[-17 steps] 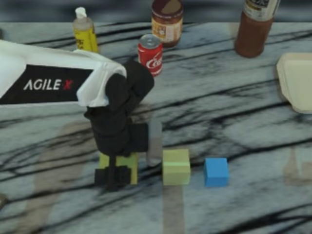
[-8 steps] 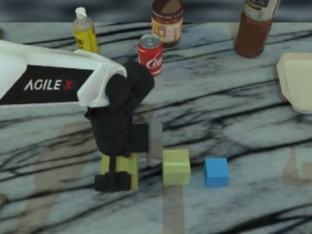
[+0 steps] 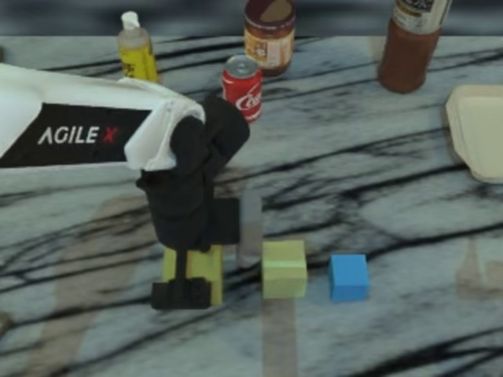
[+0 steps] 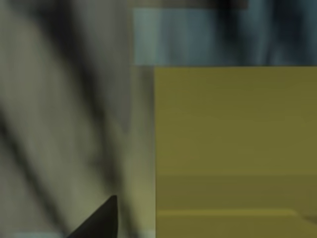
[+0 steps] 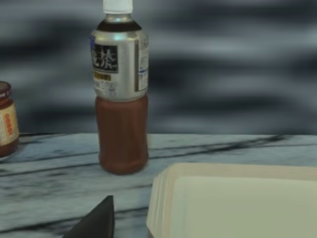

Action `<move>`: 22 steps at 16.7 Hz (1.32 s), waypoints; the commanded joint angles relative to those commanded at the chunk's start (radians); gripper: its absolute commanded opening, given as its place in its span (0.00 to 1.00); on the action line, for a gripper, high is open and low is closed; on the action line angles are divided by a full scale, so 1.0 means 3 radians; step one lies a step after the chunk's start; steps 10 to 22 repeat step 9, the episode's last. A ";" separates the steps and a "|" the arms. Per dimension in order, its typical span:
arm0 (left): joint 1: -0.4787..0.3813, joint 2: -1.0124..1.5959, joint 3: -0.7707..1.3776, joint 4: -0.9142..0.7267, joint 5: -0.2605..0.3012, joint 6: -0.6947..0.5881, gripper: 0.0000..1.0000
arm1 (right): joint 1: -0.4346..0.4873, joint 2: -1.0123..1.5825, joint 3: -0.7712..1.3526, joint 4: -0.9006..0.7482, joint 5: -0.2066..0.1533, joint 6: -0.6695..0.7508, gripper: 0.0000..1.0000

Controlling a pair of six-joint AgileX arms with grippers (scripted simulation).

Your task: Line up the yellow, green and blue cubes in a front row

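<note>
— Yellow is the colour at issue: where is the yellow cube (image 3: 206, 267) found, measured from the green cube (image 3: 284, 269)?

— It is seen on the table (image 3: 377, 188) just beside the green cube, on that cube's left in the top view, with a narrow gap kept between them. The blue cube (image 3: 348, 276) is set on the green cube's other side, a little apart. All three are laid in one line, which is judged to be the front row asked for.

— And the left gripper (image 3: 181, 292)?

— It is held directly over the yellow cube, partly covering it from above. In the left wrist view the yellow cube (image 4: 233, 148) fills much of the picture, and one dark fingertip (image 4: 99, 223) is shown off to its side rather than against it. Whether the fingers are spread or pressed on the cube cannot be told from these views.

— Why is it kept there?

— The placing of the yellow cube is judged to be at or near its end; a straight lift would be called for so the row is not nudged.

— The right arm?

— It is not seen in the top view. Its wrist camera is pointed at a brown bottle (image 5: 121, 99) and a cream tray (image 5: 237, 198), well away from the green cube, so it is taken to be parked.
</note>
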 joint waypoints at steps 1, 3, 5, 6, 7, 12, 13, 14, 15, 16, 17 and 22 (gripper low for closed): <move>0.0000 -0.0022 0.0047 -0.0076 -0.0001 0.0006 1.00 | 0.0000 0.0000 0.0000 0.0000 0.0000 0.0000 1.00; 0.0008 -0.0090 0.0173 -0.0291 -0.0001 0.0014 1.00 | 0.0000 0.0000 0.0000 0.0000 0.0000 0.0000 1.00; 0.0029 -0.0176 0.0315 -0.0529 0.0000 0.0010 1.00 | 0.0000 0.0000 0.0000 0.0000 0.0000 0.0000 1.00; 0.0042 -0.0221 0.0381 -0.0637 -0.0001 0.0005 1.00 | 0.0000 0.0000 0.0000 0.0000 0.0000 0.0000 1.00; 0.0053 -0.0263 0.0438 -0.0724 -0.0001 -0.0001 1.00 | 0.0000 0.0000 0.0000 0.0000 0.0000 0.0000 1.00; 0.0067 -0.0313 0.0501 -0.0807 -0.0001 -0.0009 1.00 | 0.0000 0.0000 0.0000 0.0000 0.0000 0.0000 1.00; 0.0067 -0.0313 0.0501 -0.0807 -0.0001 -0.0009 1.00 | 0.0000 0.0000 0.0000 0.0000 0.0000 0.0000 1.00; 0.0067 -0.0313 0.0501 -0.0807 -0.0001 -0.0009 1.00 | 0.0000 0.0000 0.0000 0.0000 0.0000 0.0000 1.00; 0.0067 -0.0313 0.0501 -0.0807 -0.0001 -0.0009 1.00 | 0.0000 0.0000 0.0000 0.0000 0.0000 0.0000 1.00; 0.0067 -0.0313 0.0501 -0.0807 -0.0001 -0.0009 1.00 | 0.0000 0.0000 0.0000 0.0000 0.0000 0.0000 1.00; 0.0067 -0.0313 0.0501 -0.0807 -0.0001 -0.0009 1.00 | 0.0000 0.0000 0.0000 0.0000 0.0000 0.0000 1.00; 0.0067 -0.0313 0.0501 -0.0807 -0.0001 -0.0009 1.00 | 0.0000 0.0000 0.0000 0.0000 0.0000 0.0000 1.00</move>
